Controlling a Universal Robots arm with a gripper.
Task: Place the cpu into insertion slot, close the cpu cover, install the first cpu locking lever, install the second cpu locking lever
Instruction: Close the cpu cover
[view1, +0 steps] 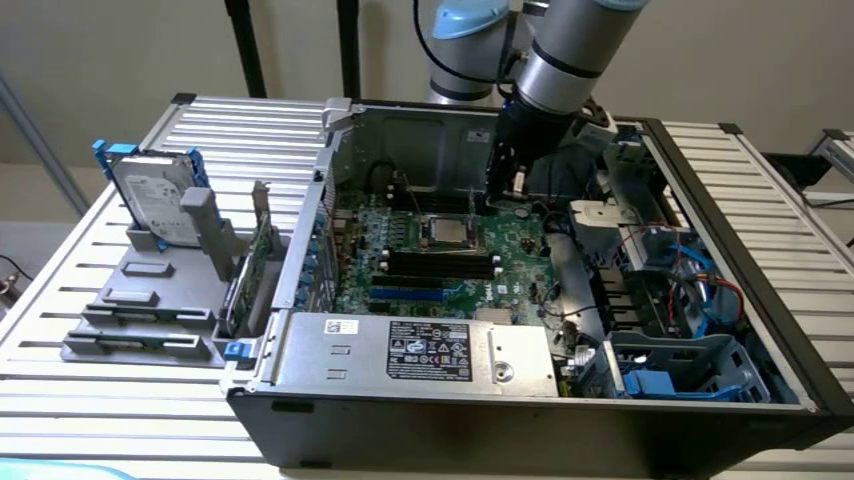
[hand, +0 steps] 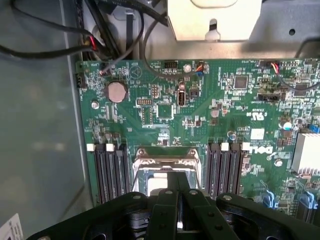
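- Exterior view: one arm reaches down into one open computer case (view1: 747, 300) that lies on a slatted table (view1: 80, 400).
- The gripper (view1: 505, 195) hangs low over the green circuit board (view1: 514, 250), just beside the far edge of the one socket (view1: 447, 232).
- One hard drive (view1: 150, 200) stands in a grey rack outside the case, on the exterior view's left.
- Wrist view: the gripper's (hand: 177, 176) two fingers (hand: 167, 205) are pressed together, and I see nothing pinched between them. Their tips sit close to the far edge of the socket.
- One pale chip (hand: 156, 181) lies flat inside the socket, so the placing step looks done.
- One silvery cover (hand: 167, 152) frames the chip and appears to be lowered over it, so that step looks done too, though I am less sure of it.
- Whether the two locking levers are latched I cannot tell; I judge them to be the work left.
- Two banks of black memory slots (hand: 107, 170) flank the socket, one on each side.
- One coin battery (hand: 116, 92) sits further up the board.
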